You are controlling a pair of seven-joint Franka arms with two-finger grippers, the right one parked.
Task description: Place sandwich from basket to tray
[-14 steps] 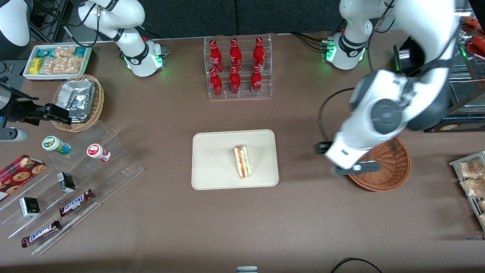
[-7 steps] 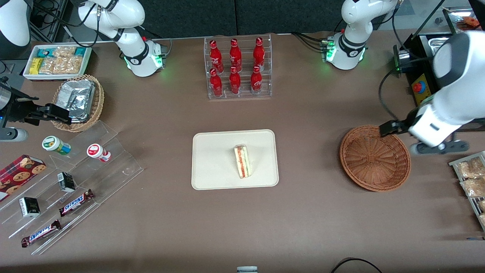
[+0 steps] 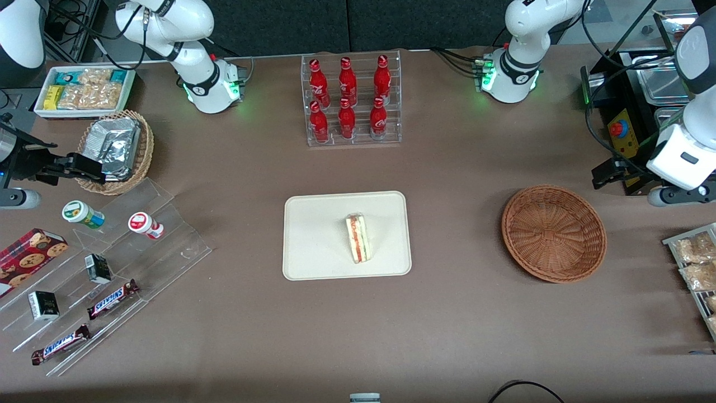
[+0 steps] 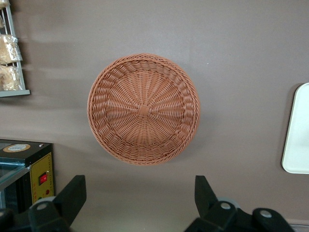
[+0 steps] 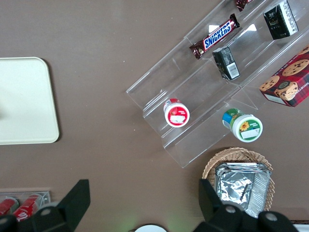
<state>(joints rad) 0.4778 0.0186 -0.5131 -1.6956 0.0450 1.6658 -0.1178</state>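
Spread wide and holding nothing, my claw (image 4: pixel 137 200) hangs high above the worktop (image 3: pixel 458 324), just off the basket (image 4: pixel 143 108) toward my arm's end; the basket sits bare below it; the sandwich (image 3: pixel 358 239) rests on the tray (image 3: pixel 313 235), well apart, so I judge that nothing has been placed in the basket.

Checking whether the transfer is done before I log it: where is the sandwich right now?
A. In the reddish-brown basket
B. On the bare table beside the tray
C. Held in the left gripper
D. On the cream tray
D: the sandwich lies on the tray, the basket holds nothing, and the left gripper hangs open and empty above the table, near the basket at the working arm's end.
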